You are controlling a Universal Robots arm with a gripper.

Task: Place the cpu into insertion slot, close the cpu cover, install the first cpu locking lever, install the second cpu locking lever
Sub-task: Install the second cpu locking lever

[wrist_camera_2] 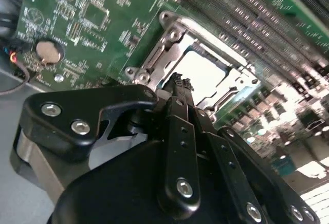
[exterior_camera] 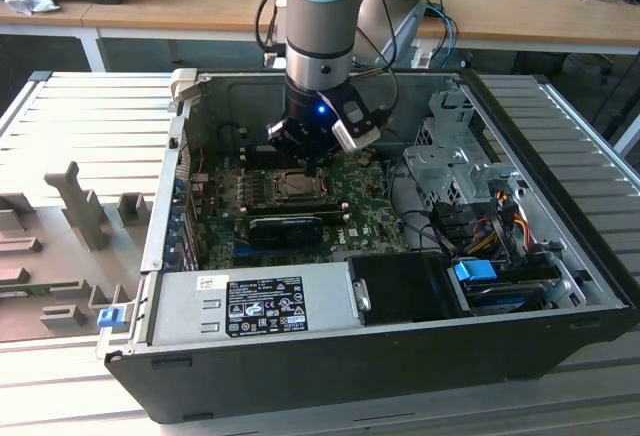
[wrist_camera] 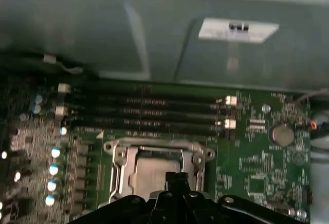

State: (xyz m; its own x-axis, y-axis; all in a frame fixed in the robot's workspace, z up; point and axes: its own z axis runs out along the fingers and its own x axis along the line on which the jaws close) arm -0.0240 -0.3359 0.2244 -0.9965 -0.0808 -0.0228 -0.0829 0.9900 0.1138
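hand point(wrist_camera: 176, 179) fingers together, nothing gripped, tip just over socket edge | cpu point(wrist_camera: 154, 171) sits in insertion slot point(exterior_camera: 300, 187) on green board point(wrist_camera: 257, 178) | cpu cover point(wrist_camera: 119, 154) down flat around chip | open pc case point(exterior_camera: 560, 256) on worktop point(exterior_camera: 60, 156)

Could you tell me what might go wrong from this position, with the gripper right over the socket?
The gripper hangs just above the cpu, framed by the cpu cover; a skewed press might scrape the chip. The memory slots lie close beside the socket, so a sideways move could catch them.
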